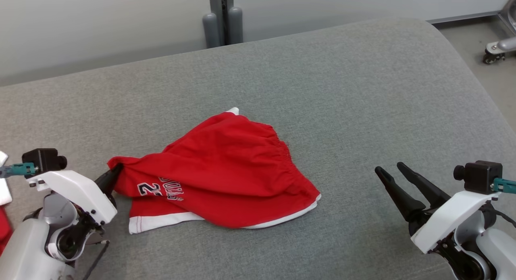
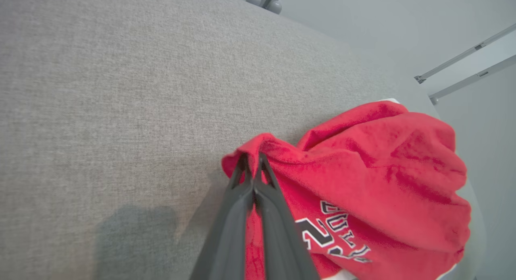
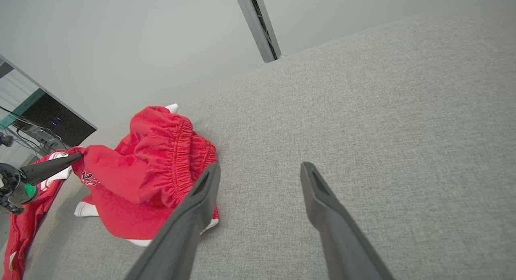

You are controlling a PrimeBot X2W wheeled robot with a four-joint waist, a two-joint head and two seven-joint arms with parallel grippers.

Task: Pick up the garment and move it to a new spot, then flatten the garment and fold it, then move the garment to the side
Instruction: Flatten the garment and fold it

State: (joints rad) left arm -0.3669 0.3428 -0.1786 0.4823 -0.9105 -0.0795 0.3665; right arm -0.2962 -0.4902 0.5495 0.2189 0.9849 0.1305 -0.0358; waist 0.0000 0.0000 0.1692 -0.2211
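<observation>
Garment point(image 1: 217, 171) corner pinched in left end effector point(image 1: 118, 168); right end effector point(image 1: 388, 167) spread, well apart.

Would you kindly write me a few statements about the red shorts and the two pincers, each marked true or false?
1. The left pincer is shut on a bunched edge of the red shorts. True.
2. The right pincer grips the elastic waistband. False: it is open and apart from the shorts, above the bare grey cushion.
3. The shorts lie flat and neatly folded. False: they sit crumpled in a loose heap.
4. White trim shows along the hem nearest the robot. True.
</observation>
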